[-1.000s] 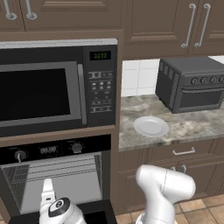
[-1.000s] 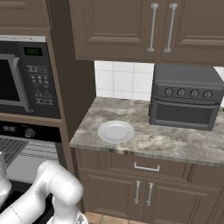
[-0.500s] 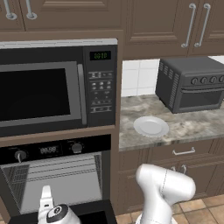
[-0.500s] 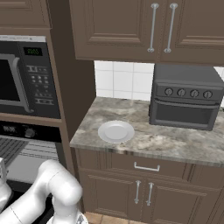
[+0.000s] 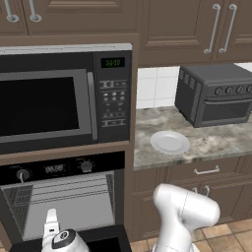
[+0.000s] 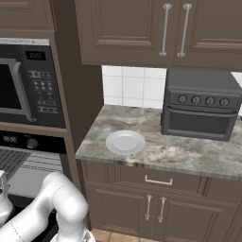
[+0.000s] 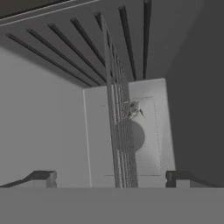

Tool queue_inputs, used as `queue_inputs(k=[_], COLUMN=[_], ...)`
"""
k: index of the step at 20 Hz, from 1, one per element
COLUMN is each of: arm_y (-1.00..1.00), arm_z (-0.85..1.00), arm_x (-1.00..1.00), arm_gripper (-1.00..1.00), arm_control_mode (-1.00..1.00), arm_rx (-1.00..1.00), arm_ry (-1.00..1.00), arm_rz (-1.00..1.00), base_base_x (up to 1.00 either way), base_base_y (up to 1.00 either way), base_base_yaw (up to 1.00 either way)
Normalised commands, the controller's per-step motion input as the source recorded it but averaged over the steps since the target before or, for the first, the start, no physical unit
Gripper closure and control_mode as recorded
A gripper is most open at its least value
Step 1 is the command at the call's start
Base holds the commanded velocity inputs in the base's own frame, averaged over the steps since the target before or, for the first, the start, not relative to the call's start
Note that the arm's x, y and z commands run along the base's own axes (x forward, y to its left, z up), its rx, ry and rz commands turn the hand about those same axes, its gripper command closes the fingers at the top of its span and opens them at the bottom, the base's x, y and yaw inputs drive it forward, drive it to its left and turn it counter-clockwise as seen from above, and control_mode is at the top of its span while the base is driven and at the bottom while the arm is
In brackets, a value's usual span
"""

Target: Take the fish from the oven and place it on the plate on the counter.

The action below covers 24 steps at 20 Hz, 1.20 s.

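While the wide black built-in oven (image 5: 64,202) stands open, the pincer (image 7: 111,177) is spread wide inside, empty; the round white plate (image 5: 170,142) sits on the mottled stone worktop (image 5: 216,140)

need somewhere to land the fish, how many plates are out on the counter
1. The plate lies bare on the counter, between the microwave column and the toaster oven. More could sit beyond the frames' right edge.
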Motion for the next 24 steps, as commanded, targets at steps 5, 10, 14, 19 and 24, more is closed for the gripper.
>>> queue_inputs(k=[5,10,14,19,24], arm_y=[-0.20,-0.31,-0.22,-0.28,-0.10], arm_z=[-0.18,-0.37,-0.19,-0.07,-0.01], arm_x=[0.20,0.46,0.47,0.34,0.11], arm_gripper=[-1.00,-1.00,-1.00,-1.00,-1.00], arm_control_mode=[-1.00,-1.00,-1.00,-1.00,-1.00], arm_rx=[0.00,0.00,0.00,0.00,0.00], arm_ry=[0.00,0.00,0.00,0.00,0.00], arm_rz=[0.00,0.00,0.00,0.00,0.00], base_base_x=[0.00,0.00,0.00,0.00,0.00], base_base_y=[0.00,0.00,0.00,0.00,0.00], base_base_yaw=[0.00,0.00,0.00,0.00,0.00])
